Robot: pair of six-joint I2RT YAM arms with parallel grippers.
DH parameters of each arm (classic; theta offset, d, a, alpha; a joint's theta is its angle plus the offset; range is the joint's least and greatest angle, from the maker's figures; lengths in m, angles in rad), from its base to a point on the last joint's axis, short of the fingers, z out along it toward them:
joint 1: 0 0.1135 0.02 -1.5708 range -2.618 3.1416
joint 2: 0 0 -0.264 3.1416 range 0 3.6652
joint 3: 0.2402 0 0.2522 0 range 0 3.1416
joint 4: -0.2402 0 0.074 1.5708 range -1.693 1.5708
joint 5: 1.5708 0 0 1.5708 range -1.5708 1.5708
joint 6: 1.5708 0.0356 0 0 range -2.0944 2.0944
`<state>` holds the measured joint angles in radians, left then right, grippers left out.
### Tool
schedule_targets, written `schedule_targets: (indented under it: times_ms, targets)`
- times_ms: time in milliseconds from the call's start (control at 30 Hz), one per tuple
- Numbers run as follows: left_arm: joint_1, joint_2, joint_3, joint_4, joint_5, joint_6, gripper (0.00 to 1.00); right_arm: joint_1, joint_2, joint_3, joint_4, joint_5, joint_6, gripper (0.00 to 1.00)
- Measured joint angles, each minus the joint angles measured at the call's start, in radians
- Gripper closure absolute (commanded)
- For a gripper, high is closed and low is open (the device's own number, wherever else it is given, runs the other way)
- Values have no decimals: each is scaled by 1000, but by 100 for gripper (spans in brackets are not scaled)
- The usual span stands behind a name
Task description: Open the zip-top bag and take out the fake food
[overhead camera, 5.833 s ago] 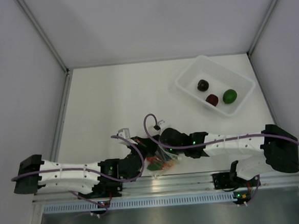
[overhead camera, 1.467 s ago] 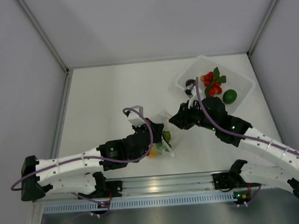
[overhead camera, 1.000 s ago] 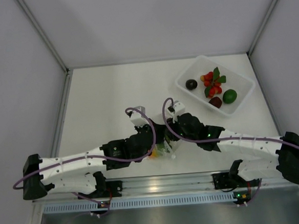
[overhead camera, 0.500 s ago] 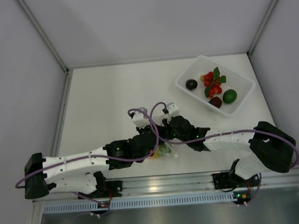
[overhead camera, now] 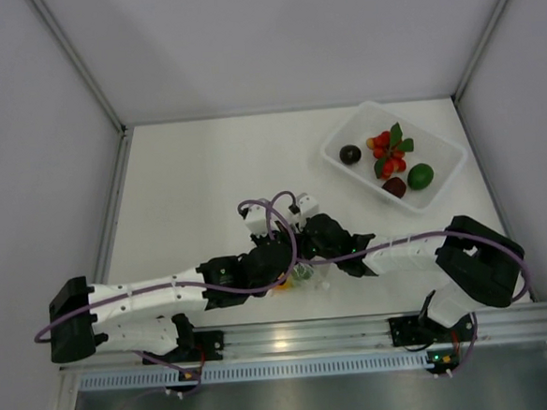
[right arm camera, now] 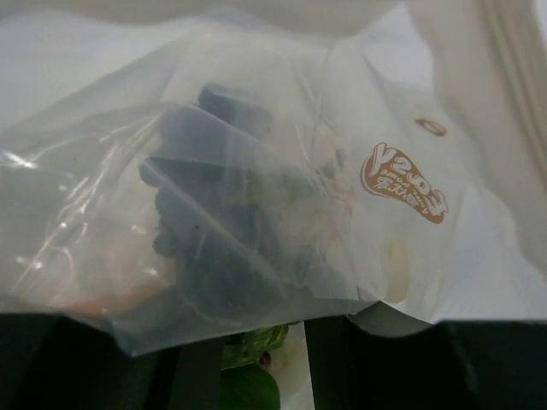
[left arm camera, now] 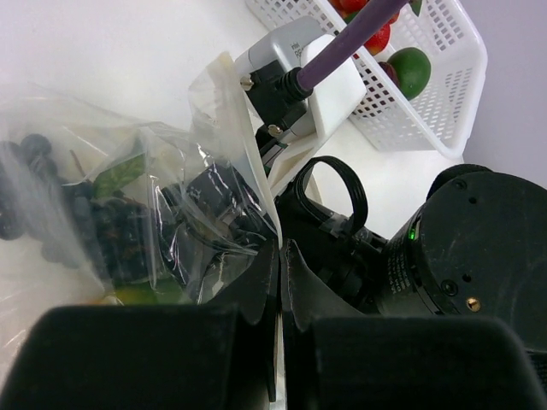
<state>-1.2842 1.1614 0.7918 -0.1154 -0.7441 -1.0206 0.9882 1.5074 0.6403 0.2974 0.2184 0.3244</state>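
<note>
Table (overhead camera: pixel 206 181), white, with two arms coming in from the near edge and meeting a little to the right of its middle. The left arm (overhead camera: pixel 148 296) lies low and stretched out from the left corner. At its end the left gripper (left arm camera: pixel 279 256) has its two black fingers pressed together, and a thin edge of the plastic bag (left arm camera: pixel 102 171) is pinched between them. In the view from this wrist the rest of the bag spreads out to the left.

The bag is clear and wrinkled. It sits between both grippers, near the front edge of the table. Part of the fake food (right arm camera: pixel 214 231) is inside it: a dark bunch like grapes, a green leaf (left arm camera: pixel 120 175) beside it, and something orange (right arm camera: pixel 94 305) lower down. A brown printed logo (right arm camera: pixel 410 194) is on the plastic.

The right gripper (overhead camera: pixel 305 256) is close against the bag from the other side, just beside the left one. The plastic covers nearly all of the view from its wrist, but its jaws stand partly open and grip nothing. Behind it the right arm (overhead camera: pixel 408 249) folds back to its base at the right.

Further right, near the back corner, stands a white tub (overhead camera: pixel 426 141), well apart from the bag. Four pieces lie in it: a dark round one (overhead camera: pixel 350 154), a red bunch with green leaves (overhead camera: pixel 389 150), a maroon one (overhead camera: pixel 394 186) and a green one (overhead camera: pixel 421 175). The maroon and the green one lie just beside each other.
</note>
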Motion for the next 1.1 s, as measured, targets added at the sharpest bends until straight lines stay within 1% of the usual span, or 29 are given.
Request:
schedule_targets:
  times_ms: [67, 167, 300, 433, 500, 533, 600, 633, 767, 867, 1100]
  targets:
    - [3, 10, -3, 6, 4, -1, 100, 0, 12, -10, 44, -12, 16, 61]
    - [5, 22, -11, 23, 18, -2, 100, 0, 27, -38, 109, -11, 39, 54]
    - [9, 32, -18, 29, 23, -3, 100, 0, 83, -27, 132, 16, 51, 52]
    - [14, 35, -19, 32, 22, -10, 100, 1, 167, 26, 130, 32, 60, 54]
    - [15, 35, -22, 34, 22, -14, 100, 2, 198, 45, 137, 33, 66, 59]
    - [15, 34, -25, 34, 22, -16, 100, 2, 204, 47, 141, 33, 69, 65]
    - [15, 32, -35, 38, 22, -19, 100, 3, 210, 48, 148, 32, 78, 72]
    - [15, 30, -41, 39, 23, -20, 100, 3, 210, 48, 148, 32, 81, 79]
    - [15, 16, -61, 41, 23, -20, 100, 3, 210, 50, 146, 32, 78, 93]
    - [15, -5, -80, 41, 22, -20, 100, 3, 210, 48, 145, 29, 77, 100]
    - [32, -36, -100, 43, 22, -21, 100, 4, 170, 33, 127, 19, 75, 100]
